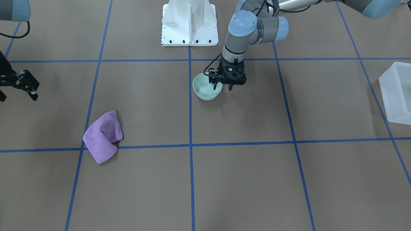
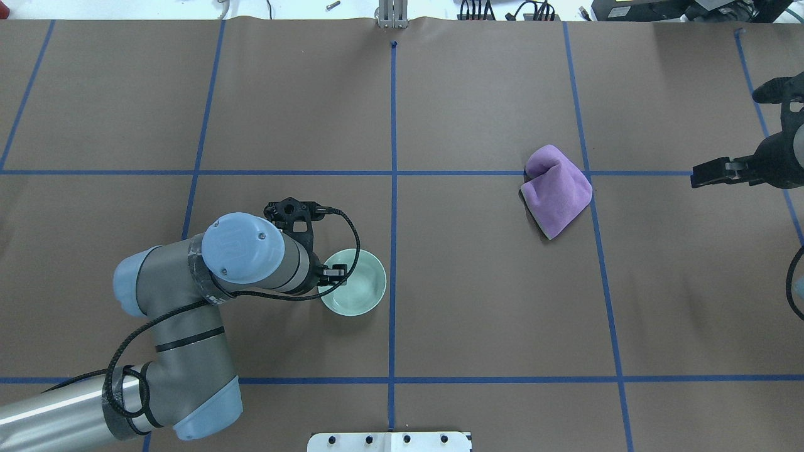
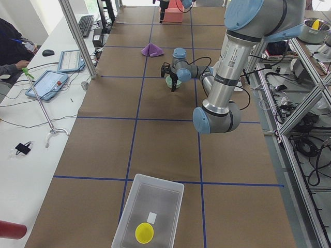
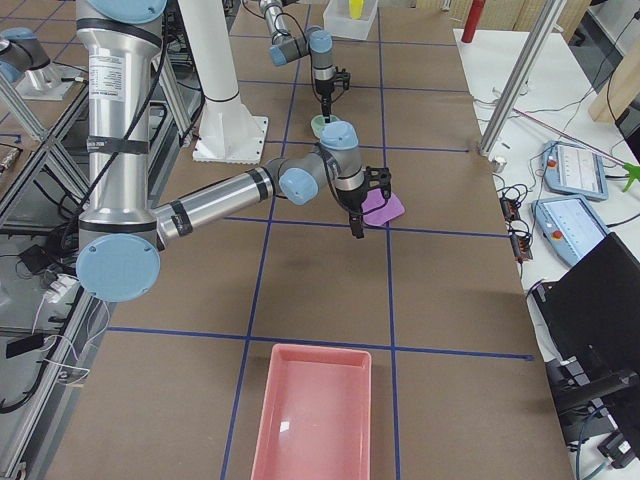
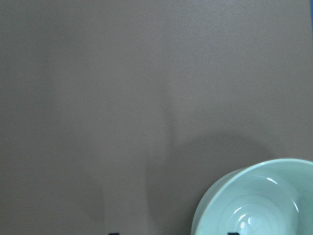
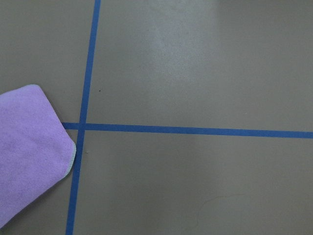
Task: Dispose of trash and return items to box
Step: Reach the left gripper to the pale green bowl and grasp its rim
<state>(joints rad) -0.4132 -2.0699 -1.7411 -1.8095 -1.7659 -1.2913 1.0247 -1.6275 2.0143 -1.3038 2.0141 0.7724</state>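
Note:
The pale mint-green bowl (image 1: 205, 92) (image 2: 363, 290) (image 5: 264, 200) stands upright on the brown table, close to the robot base. My left gripper (image 1: 222, 86) (image 2: 328, 276) points straight down at the bowl's edge and is open; one finger is inside the bowl and the other outside, so the rim sits between them. The box (image 1: 396, 93) (image 3: 150, 212), a frosted white bin, sits at the table's end on my left and holds a small yellow item (image 3: 144, 233). My right gripper (image 1: 19, 86) (image 2: 710, 174) hovers open and holds nothing.
A pink tray (image 4: 310, 420) lies at the table's end on my right. The white robot base (image 1: 189, 22) stands just behind the bowl. Blue tape lines (image 2: 393, 188) divide the brown paper into squares. Tablets and a person's sleeve show on the side bench.

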